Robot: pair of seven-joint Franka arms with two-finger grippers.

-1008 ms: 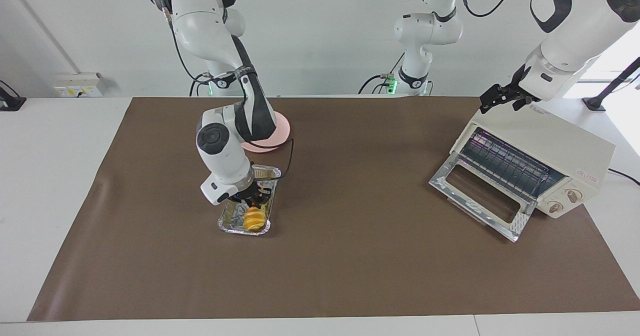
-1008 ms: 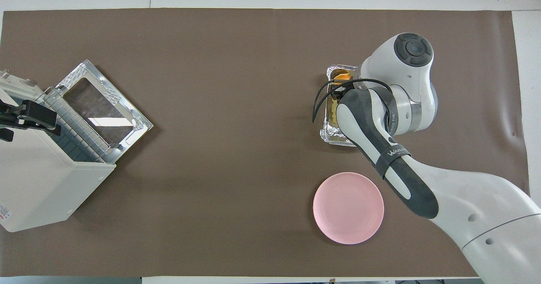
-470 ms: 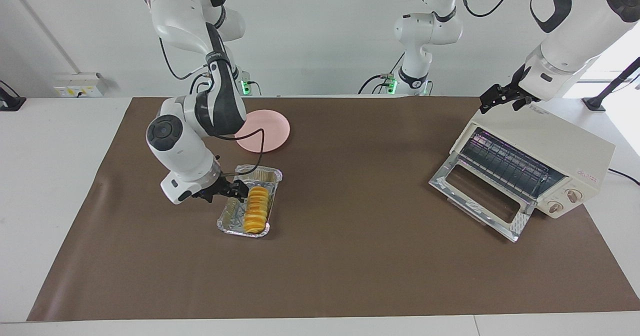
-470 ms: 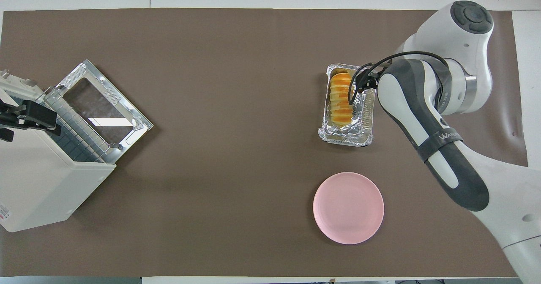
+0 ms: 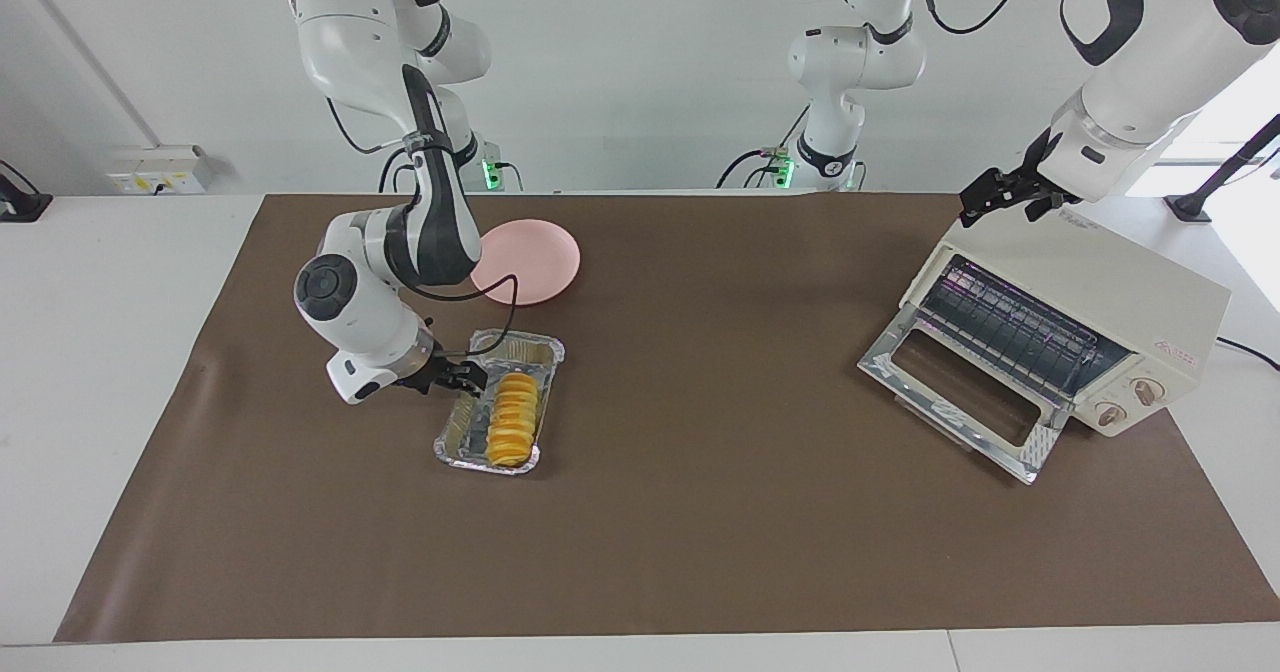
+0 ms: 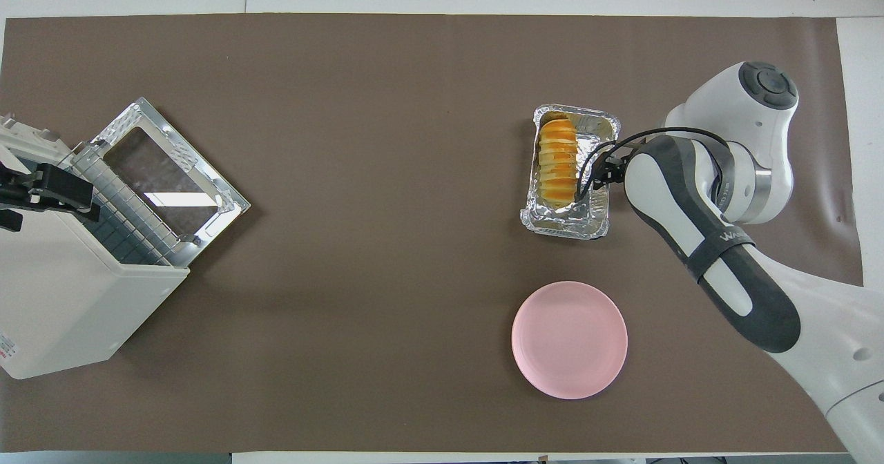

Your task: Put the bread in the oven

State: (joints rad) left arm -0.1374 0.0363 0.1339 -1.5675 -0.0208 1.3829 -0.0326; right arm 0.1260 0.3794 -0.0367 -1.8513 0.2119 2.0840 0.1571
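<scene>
Bread [image 5: 512, 418] lies in the foil tray [image 5: 458, 436], well apart from the oven [image 5: 1075, 324], whose door hangs open. My right gripper [image 5: 468, 380] has pulled off it to the tray's edge, holding nothing; I can't tell its spread. Left gripper [image 5: 985, 198] waits released over the oven. No grasp yet.

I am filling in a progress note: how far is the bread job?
Done: the cream-white toaster oven stands open. In hand: nothing; the right gripper is at the crinkled silver foil tray, the left gripper waits over the oven. Left: the ridged golden bread loaf lies in the tray.
</scene>
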